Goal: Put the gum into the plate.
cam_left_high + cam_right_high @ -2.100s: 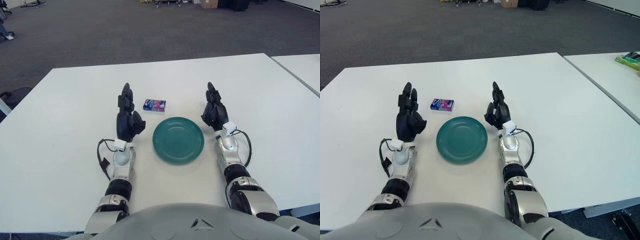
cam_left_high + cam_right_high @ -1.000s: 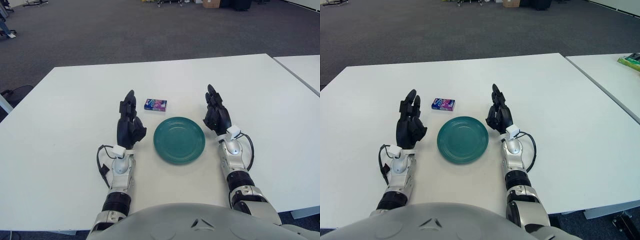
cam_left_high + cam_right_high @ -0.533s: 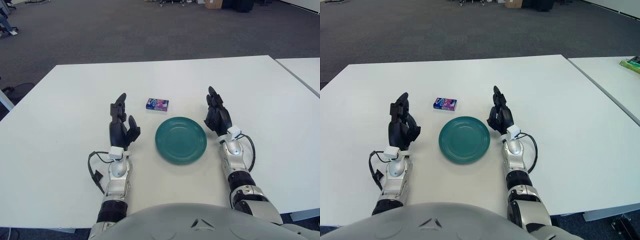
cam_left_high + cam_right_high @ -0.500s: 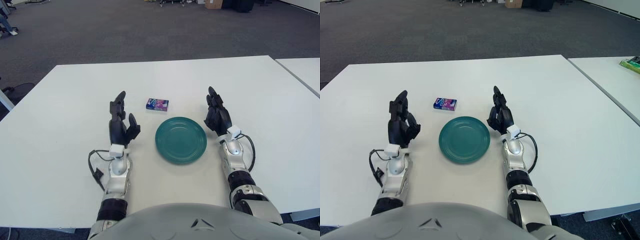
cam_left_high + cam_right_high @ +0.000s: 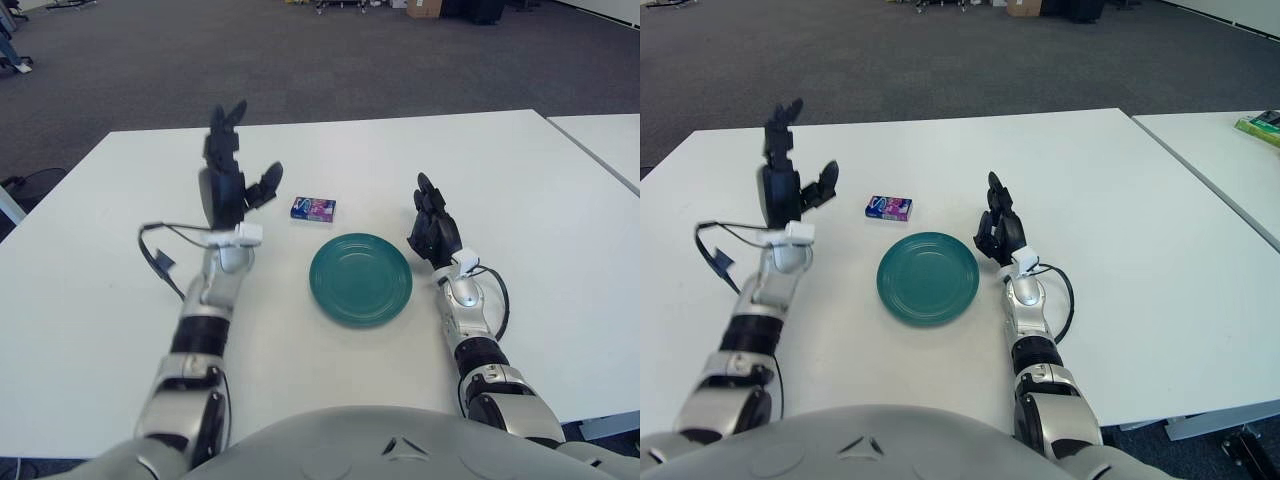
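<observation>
A small blue and purple gum pack (image 5: 312, 209) lies flat on the white table (image 5: 120, 300), just beyond the far left rim of a round teal plate (image 5: 361, 279). My left hand (image 5: 232, 178) is raised above the table to the left of the gum, fingers spread, holding nothing. My right hand (image 5: 433, 227) rests upright beside the plate's right rim, fingers extended and empty. The plate has nothing on it.
A second white table (image 5: 1230, 150) stands to the right across a gap, with a green item (image 5: 1262, 121) on its far edge. Dark carpet lies beyond the table's far edge.
My left hand has moved forward and up, toward the gum's left side, with fingers spread wider. The right hand, gum and plate have stayed put.
</observation>
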Controlling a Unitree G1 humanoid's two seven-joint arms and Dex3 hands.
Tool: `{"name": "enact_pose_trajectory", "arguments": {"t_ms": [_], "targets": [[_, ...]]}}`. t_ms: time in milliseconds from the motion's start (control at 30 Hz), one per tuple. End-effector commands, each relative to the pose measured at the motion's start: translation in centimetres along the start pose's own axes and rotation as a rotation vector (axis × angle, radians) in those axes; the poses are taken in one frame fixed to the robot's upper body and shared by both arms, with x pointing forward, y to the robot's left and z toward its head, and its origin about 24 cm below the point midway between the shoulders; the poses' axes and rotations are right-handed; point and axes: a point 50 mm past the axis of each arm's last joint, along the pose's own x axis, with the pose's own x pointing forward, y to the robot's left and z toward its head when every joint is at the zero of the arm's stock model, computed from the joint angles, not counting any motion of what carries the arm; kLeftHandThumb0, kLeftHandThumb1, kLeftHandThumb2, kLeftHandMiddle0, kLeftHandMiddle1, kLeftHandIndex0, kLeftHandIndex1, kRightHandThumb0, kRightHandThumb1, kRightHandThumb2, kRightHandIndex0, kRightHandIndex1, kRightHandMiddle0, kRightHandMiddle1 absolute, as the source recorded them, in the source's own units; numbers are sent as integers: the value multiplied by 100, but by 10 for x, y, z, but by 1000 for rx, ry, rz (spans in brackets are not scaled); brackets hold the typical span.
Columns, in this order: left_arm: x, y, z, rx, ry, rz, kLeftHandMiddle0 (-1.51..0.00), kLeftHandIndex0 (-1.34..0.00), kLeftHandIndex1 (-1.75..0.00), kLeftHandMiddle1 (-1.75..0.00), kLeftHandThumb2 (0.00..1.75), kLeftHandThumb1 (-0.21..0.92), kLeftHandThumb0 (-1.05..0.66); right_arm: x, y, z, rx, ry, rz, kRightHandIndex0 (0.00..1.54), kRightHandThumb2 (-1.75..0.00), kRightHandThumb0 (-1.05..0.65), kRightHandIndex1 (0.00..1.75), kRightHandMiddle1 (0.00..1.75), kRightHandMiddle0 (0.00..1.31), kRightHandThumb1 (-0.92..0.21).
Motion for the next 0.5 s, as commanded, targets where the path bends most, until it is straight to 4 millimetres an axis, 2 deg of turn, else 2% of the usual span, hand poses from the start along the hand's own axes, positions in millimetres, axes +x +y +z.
{"name": "enact_pose_trajectory", "arguments": {"t_ms": [0,300,467], "targets": [[17,-3,-3,121,-97,-16,-39,-13,-81,-4,47,92,-96,-68,0,-55,69,286,-92,1,-87,-87,0,8,0,-92],[46,-22,-17,292,-205,-281,-36,-12,-85,-1,45,92,-100,-68,1,-59,65,316,-111,4,-87,-83,1,10,1,-92],[56,-38,-19,346,-222,-530,-29,-13,-88,0,41,92,-103,-67,3,-62,71,339,-114,5,-87,-82,1,11,2,-92]]}}
